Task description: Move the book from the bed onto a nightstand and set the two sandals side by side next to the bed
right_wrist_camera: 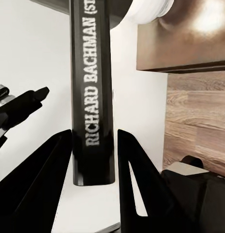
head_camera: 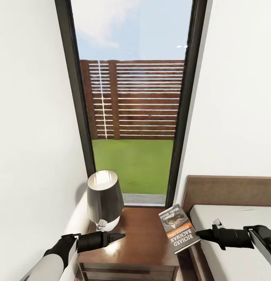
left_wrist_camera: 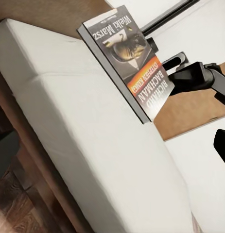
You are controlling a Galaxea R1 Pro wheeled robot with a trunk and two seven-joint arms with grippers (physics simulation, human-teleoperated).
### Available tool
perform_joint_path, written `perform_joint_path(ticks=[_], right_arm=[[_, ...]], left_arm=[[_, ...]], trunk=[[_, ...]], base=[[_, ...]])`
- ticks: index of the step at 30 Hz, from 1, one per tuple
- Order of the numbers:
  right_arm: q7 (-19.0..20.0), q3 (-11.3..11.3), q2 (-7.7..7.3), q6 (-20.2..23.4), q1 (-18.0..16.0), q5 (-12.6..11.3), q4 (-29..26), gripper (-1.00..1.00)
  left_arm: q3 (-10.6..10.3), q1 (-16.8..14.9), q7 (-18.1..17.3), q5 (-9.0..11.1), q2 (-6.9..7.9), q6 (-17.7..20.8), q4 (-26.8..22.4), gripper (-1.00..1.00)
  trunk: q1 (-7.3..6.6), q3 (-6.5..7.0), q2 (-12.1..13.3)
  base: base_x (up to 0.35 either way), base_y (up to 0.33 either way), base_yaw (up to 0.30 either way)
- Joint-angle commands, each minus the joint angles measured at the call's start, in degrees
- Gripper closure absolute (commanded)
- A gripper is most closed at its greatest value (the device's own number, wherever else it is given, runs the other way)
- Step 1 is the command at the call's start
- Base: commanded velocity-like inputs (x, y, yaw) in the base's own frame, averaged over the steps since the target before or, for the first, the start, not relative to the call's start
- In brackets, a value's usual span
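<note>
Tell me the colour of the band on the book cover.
Orange, clearest on the book in the left wrist view.

Daylight pours in through the window [head_camera: 131, 117] and the head view is bright, white walls [head_camera: 30, 117] near washed out. A glare patch sits on the nightstand [head_camera: 139, 242] top just ahead of the left gripper [head_camera: 119, 236]; the same hotspot gleams in the right wrist view. The lamp [head_camera: 105, 199] shade shines at its rim and casts a soft shadow on the wall behind it. Vertical lines lean outward toward the head view's edges. Close to the right gripper [right_wrist_camera: 93, 160], the book [right_wrist_camera: 92, 92] spine's lettering looks slightly soft. The mattress [left_wrist_camera: 93, 145] is evenly lit, with the floor beside it dim.
</note>
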Motion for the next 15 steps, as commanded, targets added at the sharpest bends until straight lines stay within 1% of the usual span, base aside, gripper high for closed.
perform_joint_path(ticks=[1,3,5,6,7,8,9,10,11,12,13,14,15], right_arm=[[0.2,0.3,-0.07,0.5,-0.1,-0.3,0.0,1.00],[0.3,0.2,0.02,0.7,-0.1,-1.5,0.0,1.00],[0.3,0.1,0.56,0.7,-0.1,-3.2,0.0,1.00],[0.2,0.1,1.62,0.6,-0.1,-4.7,0.0,1.00],[0.1,0.1,2.49,0.6,-0.1,-5.4,0.0,1.00],[0.0,0.1,4.81,0.5,-0.1,-6.7,0.0,1.00],[-0.2,0.1,8.76,0.5,-0.1,-7.7,0.0,1.00],[-0.3,0.1,11.05,0.4,-0.1,-8.1,0.0,1.00],[-0.4,0.1,11.99,0.4,-0.1,-8.2,0.0,1.00],[-0.4,0.1,13.47,0.3,-0.1,-8.4,0.0,1.00],[-0.5,0.1,14.57,0.3,-0.1,-8.5,0.0,1.00],[-0.6,0.1,15.44,0.2,-0.1,-8.5,0.0,1.00],[-0.6,0.1,15.78,0.2,-0.1,-8.6,0.0,1.00]], left_arm=[[0.5,-0.1,-0.4,-0.6,-0.08,0.6,-0.1,-1.00],[0.5,-0.1,-0.4,-0.6,-0.13,0.6,-0.1,-1.00],[0.5,-0.1,-0.4,-0.6,-0.13,0.6,-0.1,-1.00],[0.5,-0.1,-0.4,-0.6,-0.14,0.6,-0.1,-1.00],[0.5,-0.1,-0.4,-0.6,-0.14,0.6,-0.1,-1.00],[0.5,-0.1,-0.4,-0.6,-0.14,0.6,-0.1,-1.00],[0.5,-0.1,-0.4,-0.6,-0.14,0.6,-0.1,-1.00],[0.5,-0.1,-0.4,-0.6,-0.14,0.6,-0.1,-1.00],[0.5,-0.1,-0.4,-0.6,-0.14,0.6,-0.1,-1.00],[0.5,-0.1,-0.4,-0.6,-0.14,0.6,-0.1,-1.00],[0.5,-0.1,-0.4,-0.6,-0.14,0.6,-0.1,-1.00],[0.5,-0.1,-0.4,-0.6,-0.14,0.6,-0.1,-1.00],[0.5,-0.1,-0.4,-0.6,-0.14,0.6,-0.1,-1.00]], trunk=[[0.03,-0.12,-0.1],[0.03,-0.12,-0.1],[0.03,-0.12,-0.1],[0.03,-0.12,-0.1],[0.03,-0.12,-0.1],[0.03,-0.12,-0.1],[0.03,-0.12,-0.1],[0.03,-0.12,-0.1],[0.03,-0.12,-0.1],[0.03,-0.12,-0.1],[0.03,-0.12,-0.1],[0.03,-0.12,-0.1],[0.03,-0.12,-0.1]], base=[[0.000,0.000,0.000],[0.000,0.000,0.000],[0.000,0.000,0.000],[0.000,0.000,0.000],[0.000,0.000,0.000],[0.000,0.000,0.000],[0.000,0.000,0.000],[0.000,0.000,0.000],[0.000,0.000,0.000],[0.000,0.000,0.000],[0.000,0.000,0.000],[0.000,0.000,0.000],[0.000,0.000,0.000]])
